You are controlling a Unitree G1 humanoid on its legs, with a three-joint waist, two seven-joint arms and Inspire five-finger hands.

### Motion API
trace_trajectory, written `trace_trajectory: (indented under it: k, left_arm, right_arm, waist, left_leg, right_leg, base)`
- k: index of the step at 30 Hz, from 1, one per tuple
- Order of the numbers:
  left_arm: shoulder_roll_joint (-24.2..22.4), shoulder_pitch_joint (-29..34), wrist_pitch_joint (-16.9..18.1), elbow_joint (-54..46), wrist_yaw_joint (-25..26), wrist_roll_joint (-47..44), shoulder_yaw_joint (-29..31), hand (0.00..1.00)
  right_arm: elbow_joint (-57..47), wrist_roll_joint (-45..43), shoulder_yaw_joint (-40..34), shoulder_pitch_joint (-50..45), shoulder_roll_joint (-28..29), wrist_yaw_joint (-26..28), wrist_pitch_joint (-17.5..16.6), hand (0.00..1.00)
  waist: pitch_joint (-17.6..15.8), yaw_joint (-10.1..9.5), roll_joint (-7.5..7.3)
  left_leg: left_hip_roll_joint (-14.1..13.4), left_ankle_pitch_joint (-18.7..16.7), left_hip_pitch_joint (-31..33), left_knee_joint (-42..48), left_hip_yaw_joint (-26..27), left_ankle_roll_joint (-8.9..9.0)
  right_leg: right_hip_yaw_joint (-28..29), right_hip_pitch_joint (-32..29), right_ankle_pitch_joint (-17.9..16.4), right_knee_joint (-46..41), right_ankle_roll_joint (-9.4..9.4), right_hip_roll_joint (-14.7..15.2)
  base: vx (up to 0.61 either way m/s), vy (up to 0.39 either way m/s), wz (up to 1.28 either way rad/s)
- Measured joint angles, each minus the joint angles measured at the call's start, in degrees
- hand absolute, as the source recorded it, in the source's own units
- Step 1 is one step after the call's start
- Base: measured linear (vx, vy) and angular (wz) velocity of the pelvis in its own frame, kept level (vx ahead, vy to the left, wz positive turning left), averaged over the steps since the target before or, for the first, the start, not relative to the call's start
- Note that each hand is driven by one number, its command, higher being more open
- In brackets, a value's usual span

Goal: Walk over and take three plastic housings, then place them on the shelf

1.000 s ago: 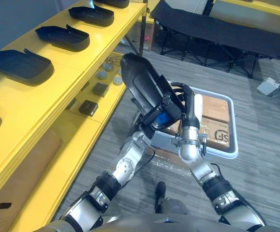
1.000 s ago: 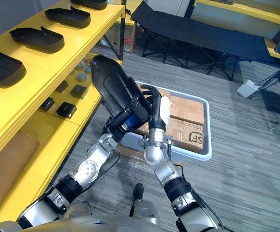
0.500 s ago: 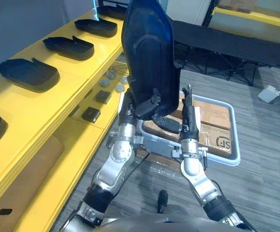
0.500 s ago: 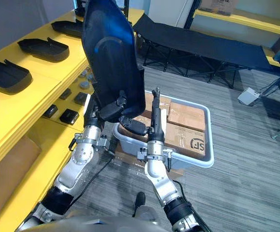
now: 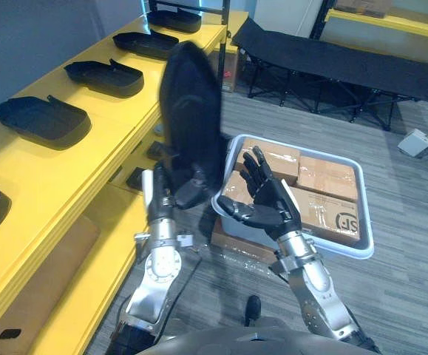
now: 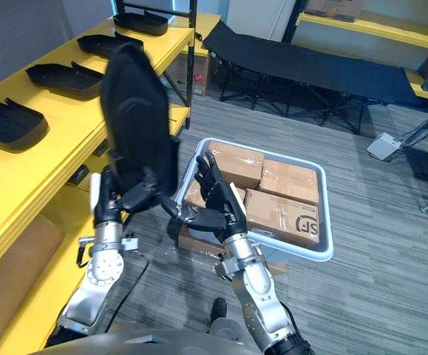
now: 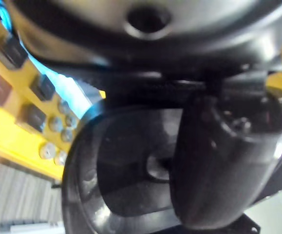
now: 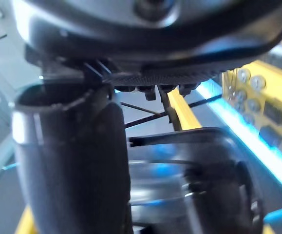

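placing step: your left hand [image 5: 190,194] clamps the housing [image 5: 191,122] upright beside the shelf [image 5: 66,170], right hand [image 5: 270,201] splayed, empty; next, lay it flat there.

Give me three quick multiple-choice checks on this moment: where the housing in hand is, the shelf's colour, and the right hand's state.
1. Where is the held black plastic housing?
A) lying on the floor
B) upright in the left hand, near the long tiered shelf
C) flat on the shelf top

2. What colour is the shelf?
A) blue
B) white
C) yellow

3. How is the right hand?
A) open, fingers spread
B) shut on a housing
C) shut on a box

Answers: 1 B, the left hand's fingers curl round the housing's lower end; 2 C, its boards are yellow; 3 A, its fingers are straight and hold nothing.
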State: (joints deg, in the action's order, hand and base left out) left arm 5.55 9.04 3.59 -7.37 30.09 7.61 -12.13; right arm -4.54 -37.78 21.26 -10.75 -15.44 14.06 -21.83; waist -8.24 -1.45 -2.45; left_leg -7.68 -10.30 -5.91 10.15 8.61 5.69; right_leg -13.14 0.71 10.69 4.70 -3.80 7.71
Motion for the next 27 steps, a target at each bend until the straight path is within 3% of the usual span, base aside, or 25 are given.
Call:
trace_trajectory:
  k: [2, 5, 9, 14, 16, 21, 27]
  left_arm:
    - [0.0, 1.8, -0.3, 0.1, 2.2, -0.1, 3.9, 0.0]
    - [-0.1, 3.3, -0.3, 0.1, 5.3, -0.3, 7.7, 0.0]
    - [-0.1, 3.7, 1.1, 0.1, 8.0, -1.4, 12.3, 0.0]
    - [-1.1, 4.7, 9.7, 0.1, 3.3, -13.0, 13.9, 0.0]
    - [-2.4, 4.8, 12.4, 0.0, 0.3, -17.2, 13.9, 0.0]
    - [-3.7, 5.4, 14.1, -2.7, -0.7, -19.2, 15.4, 0.0]
    - [-3.9, 7.3, 14.4, -9.4, 2.1, -17.9, 19.2, 0.0]
  right_arm:
    - [-0.7, -6.5, -2.3, -2.8, -0.7, 8.9, 3.7, 1.0]
    - [-0.6, -11.0, -3.7, -7.3, -2.0, 17.4, 8.7, 1.0]
    - [-0.5, -10.7, -5.4, -11.2, -2.0, 20.9, 9.9, 1.0]
    - [2.2, -9.0, -12.1, -11.4, 1.4, 16.8, 8.5, 1.0]
    - [4.6, -5.0, -15.3, -11.4, 3.1, 10.5, 7.1, 1.0]
    - [6.9, 1.9, -18.8, -11.2, 5.0, 0.4, 6.6, 1.0]
    - [7.1, 8.4, -15.5, -7.8, 7.5, -7.5, 7.2, 1.0]
  waist:
    - [0.2, -0.1, -0.14]
    - [0.6, -0.53, -0.66]
    - [1.1, -0.63, -0.86]
    - [2.0, 0.14, -0.54]
    - [2.6, 0.28, 0.19]
    - [2.9, 0.54, 1.34]
    - [2.8, -0.75, 1.69]
  left_leg:
    - [0.0, -0.6, 0.5, 0.9, 0.0, -0.06]
    - [0.0, -0.6, 0.6, 0.9, 0.0, -0.05]
    - [0.0, -1.2, 1.3, 1.9, -0.1, -0.34]
    - [0.0, -1.2, 1.4, 1.9, 0.4, -0.25]
    - [0.0, -1.1, 1.4, 1.9, 0.4, 0.05]
    - [0.0, -1.1, 1.3, 1.9, 0.3, 0.07]
    - [0.3, -1.0, 1.8, 1.6, -2.9, -0.47]
  right_leg:
    - [0.0, -0.1, 0.0, -0.1, -0.07, 0.0]
    - [0.0, -0.1, 0.0, -0.1, -0.08, 0.1]
    - [0.1, -0.3, 0.0, 0.2, -0.13, 0.2]
    - [0.4, -0.6, -0.2, 0.2, 0.19, 0.2]
    - [0.5, -0.7, -0.2, 0.2, 0.22, 0.2]
    - [0.4, -0.7, -0.3, 0.2, 0.29, 0.2]
    - [-3.0, 0.9, -1.1, 0.2, 0.64, 0.6]
  base:
    - [0.0, 0.017, -0.03]
    - [-0.02, 0.016, 0.01]
    - [-0.04, 0.008, -0.01]
    - [-0.03, 0.002, -0.03]
    - [-0.01, 0.002, -0.02]
    - [0.0, 0.0, 0.0]
    - [-0.01, 0.0, 0.26]
